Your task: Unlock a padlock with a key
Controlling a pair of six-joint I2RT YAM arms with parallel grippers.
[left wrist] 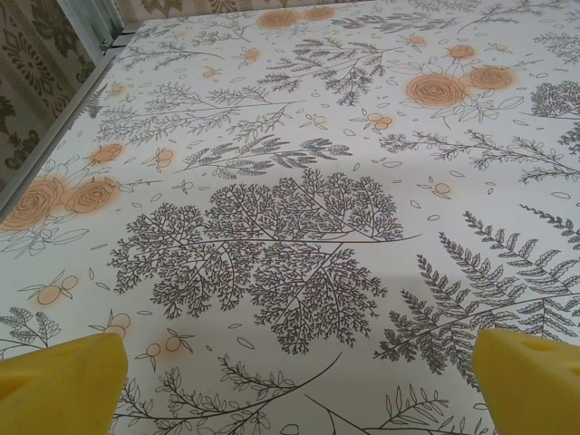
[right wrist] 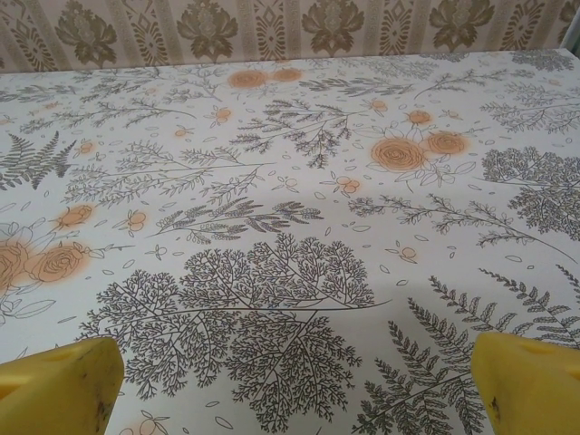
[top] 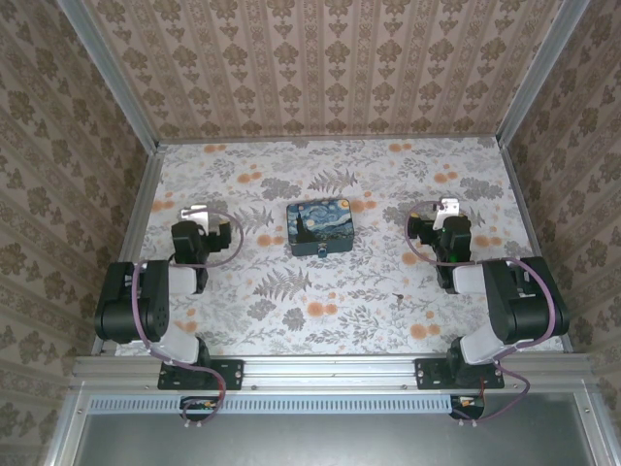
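Note:
A dark-blue box [top: 320, 226] printed with a starry-night painting sits mid-table. The tiny dark padlock [top: 322, 251] hangs at the box's near edge, too small for detail. A tiny dark speck on the cloth right of and nearer than the box looks like the key [top: 400, 294]. My left gripper [top: 197, 213] hovers left of the box, apart from it. In its wrist view the left gripper [left wrist: 299, 385] is open, yellow fingertips [left wrist: 63, 385] wide apart over bare cloth. My right gripper [top: 444, 210] hovers right of the box, and the right gripper [right wrist: 299, 385] is open too.
The table [top: 291, 311] carries a floral cloth and is walled by patterned panels at the back and both sides. An aluminium rail [left wrist: 63, 118] runs along the left edge. Both arm bases stand on the near rail.

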